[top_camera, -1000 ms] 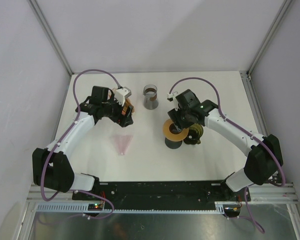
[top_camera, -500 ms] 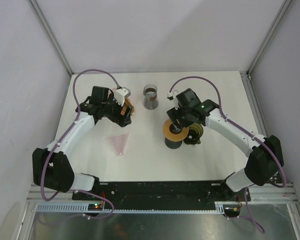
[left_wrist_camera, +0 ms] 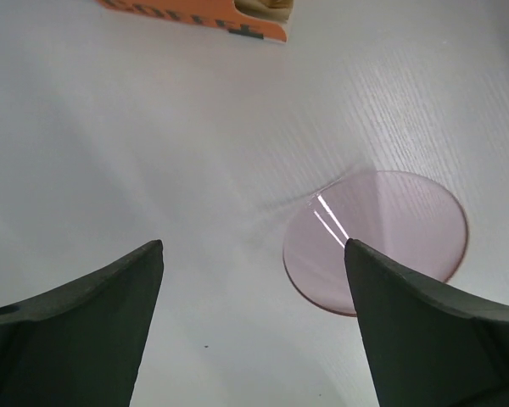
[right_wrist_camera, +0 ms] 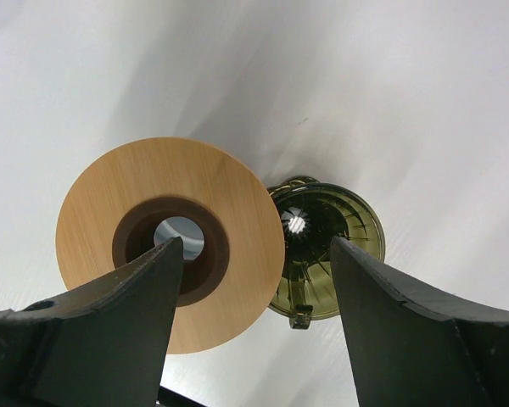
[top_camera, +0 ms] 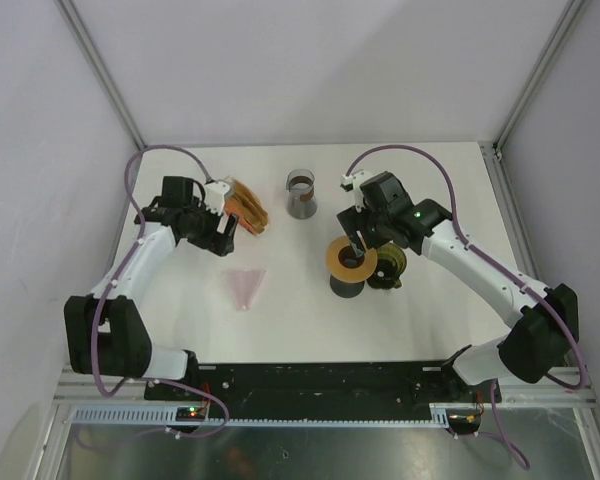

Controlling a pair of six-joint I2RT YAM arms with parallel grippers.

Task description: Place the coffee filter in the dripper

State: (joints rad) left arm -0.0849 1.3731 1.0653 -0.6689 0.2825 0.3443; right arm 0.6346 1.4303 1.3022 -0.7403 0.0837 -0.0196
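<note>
Your left hand (left_wrist_camera: 253, 246) hangs above the tabletop (top_camera: 300, 320) with its two fingers spread and nothing between them. The coffee filter (left_wrist_camera: 375, 242), an open, see-through pale pink cone, lies on the tabletop below it. It sits off toward one finger rather than centred in the gap.

Your right hand (right_wrist_camera: 254, 242) is also spread and empty, hovering over a wooden ring stand (right_wrist_camera: 212, 195). The dripper (right_wrist_camera: 318, 220), a green ribbed glass cone, stands on the tabletop just beside that stand. In the right wrist view the ring's edge hides part of its rim.

These are the likely risks:

- **Missed grasp:** The filter is thin and open like a cone, so your fingers may close beside it and push it along instead of lifting it.
- **Off-centre approach:** Coming down as the hand is now placed may catch only one edge and crease or fold the filter.
- **Poor seating:** A filter that is set down tilted may lie across the dripper's mouth rather than sit down inside the cone.
- **Crowded target:** The ring stand is close to the dripper, so the filter or a finger may snag on it.
- **Knocked glass:** The dripper looks light, and a nudge from either hand could tip or slide it.

The count is one coffee filter, one dripper and one wooden ring stand. There is also one glass beaker (top_camera: 301, 195) near the far edge and one orange box (top_camera: 246, 205) near the left arm. Both arms are in view, each with one hand.
</note>
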